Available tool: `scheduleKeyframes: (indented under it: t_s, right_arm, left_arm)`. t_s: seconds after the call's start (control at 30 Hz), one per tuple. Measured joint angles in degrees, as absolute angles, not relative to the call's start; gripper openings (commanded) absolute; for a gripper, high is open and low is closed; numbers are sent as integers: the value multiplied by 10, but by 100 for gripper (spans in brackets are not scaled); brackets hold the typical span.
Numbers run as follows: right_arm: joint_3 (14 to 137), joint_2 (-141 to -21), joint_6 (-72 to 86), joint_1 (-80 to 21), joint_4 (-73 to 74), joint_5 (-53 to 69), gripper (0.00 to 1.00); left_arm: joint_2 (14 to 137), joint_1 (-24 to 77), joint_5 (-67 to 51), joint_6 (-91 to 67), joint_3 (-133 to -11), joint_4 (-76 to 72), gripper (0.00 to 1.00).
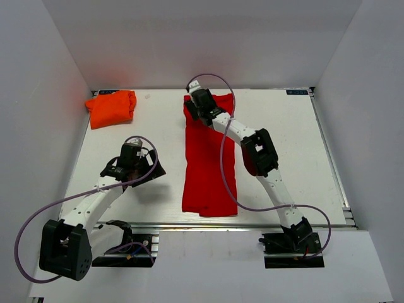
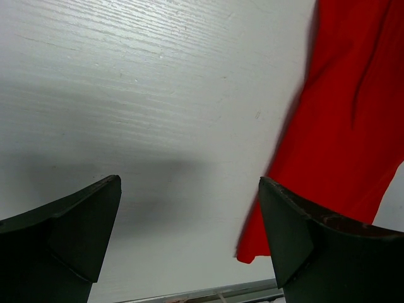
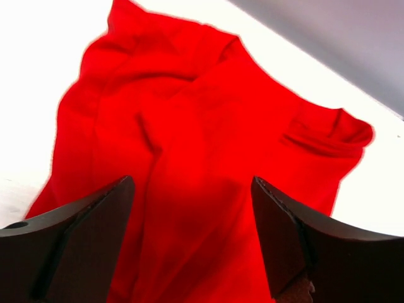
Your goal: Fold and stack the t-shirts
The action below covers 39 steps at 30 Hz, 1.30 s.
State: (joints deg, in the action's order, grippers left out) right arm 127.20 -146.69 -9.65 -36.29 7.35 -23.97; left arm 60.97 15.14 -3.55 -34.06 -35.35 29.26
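The left gripper (image 2: 189,183) has its 2 fingers spread wide and there is nothing between them. Under the gap lies only the bare white table (image 2: 158,95) and the shadow of the gripper. Just outside its right finger, the long edge of the red t-shirt (image 1: 208,170) runs past. The cloth is near this finger but apart from it, and 1 lower corner of the shirt lies beside the fingertip.

The right gripper (image 3: 192,180) also has its jaws far apart and does not hold anything. The red t-shirt fills the space below and ahead of these jaws. The cloth there is wrinkled, with soft folds running away from the fingertips, and 1 end of the shirt lies ahead of the jaws and a little to the right. I cannot tell if the tips touch the cloth.

The orange t-shirt (image 1: 112,107) lies as a folded bundle well apart from both pairs of jaws. It is beyond the left jaws, toward the far left corner of the table.
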Motion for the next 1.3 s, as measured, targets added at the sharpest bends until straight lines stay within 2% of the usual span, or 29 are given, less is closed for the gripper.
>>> scheduleKeyframes:
  t_s: [0.13, 0.17, 0.37, 0.43, 0.47, 0.5, 0.6, 0.83, 1.0, 1.13, 1.23, 1.3]
  right_arm:
    - [1272, -1493, -120, -363, 57, -238, 70]
    - [1272, -1498, -125, -364, 56, -237, 62]
    - [1273, -1504, -126, -364, 43, -245, 47]
    - [1269, -1504, -124, -364, 27, -252, 39]
    - [1263, -1501, -123, -364, 19, -255, 33]
    - [1257, -1499, -120, -364, 11, -259, 15]
    - [1244, -1493, -102, -363, 0, -269, 0]
    - [1227, -1478, -33, -357, 4, -297, 0]
    - [1133, -1413, 78, -342, 25, -300, 0]
    - [1093, -1380, 150, -322, 41, -298, 6]
    - [1077, -1370, 195, -311, 46, -295, 6]
    - [1060, -1364, 225, -303, 48, -293, 21]
  left_arm:
    - [610, 151, -36, -339, -351, 293, 100]
    - [610, 151, -36, -339, -351, 293, 100]
    - [612, 151, -36, -339, -345, 288, 100]
    - [615, 151, -36, -339, -344, 286, 100]
    - [616, 151, -36, -339, -343, 284, 100]
    - [617, 151, -36, -339, -343, 284, 100]
    - [620, 151, -37, -339, -343, 282, 100]
    - [627, 151, -44, -335, -343, 282, 100]
    - [628, 151, -56, -334, -341, 278, 100]
    - [628, 151, -66, -334, -338, 273, 100]
    - [628, 151, -73, -334, -330, 269, 100]
    - [628, 151, -78, -334, -327, 267, 100]
